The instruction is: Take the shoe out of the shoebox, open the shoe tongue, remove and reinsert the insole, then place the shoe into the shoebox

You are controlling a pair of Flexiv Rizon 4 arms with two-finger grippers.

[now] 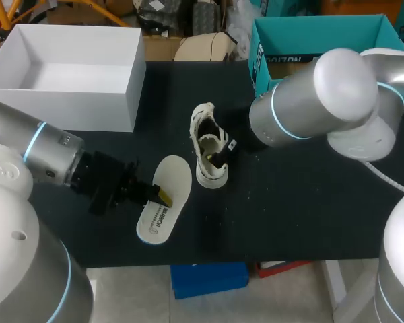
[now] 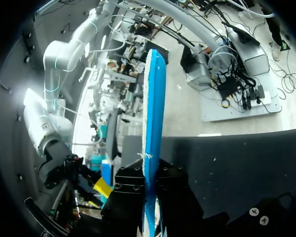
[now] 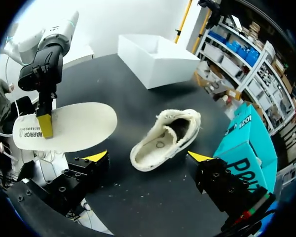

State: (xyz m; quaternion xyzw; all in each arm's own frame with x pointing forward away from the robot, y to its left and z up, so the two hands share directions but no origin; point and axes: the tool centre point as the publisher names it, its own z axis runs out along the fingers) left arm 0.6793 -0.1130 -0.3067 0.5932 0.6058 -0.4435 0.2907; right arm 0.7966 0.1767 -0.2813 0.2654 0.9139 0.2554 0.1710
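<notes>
The white shoe (image 1: 209, 145) lies on the black table with its opening up; in the right wrist view the shoe (image 3: 163, 140) shows an empty inside. My right gripper (image 3: 149, 156) hovers over its toe, open, one finger on each side and clear of it. In the head view the right gripper (image 1: 219, 151) is mostly hidden by its arm. The cream insole (image 1: 165, 198) lies left of the shoe, with my left gripper (image 1: 163, 196) shut on its edge. In the left wrist view the insole (image 2: 152, 123) stands edge-on between the fingers of the left gripper (image 2: 149, 190). The white shoebox (image 1: 74, 67) stands open at the back left.
A teal box (image 1: 310, 40) stands at the back right, close behind my right arm, and the teal box (image 3: 246, 148) also shows beside the right finger. The table's front edge (image 1: 209, 259) runs just below the insole.
</notes>
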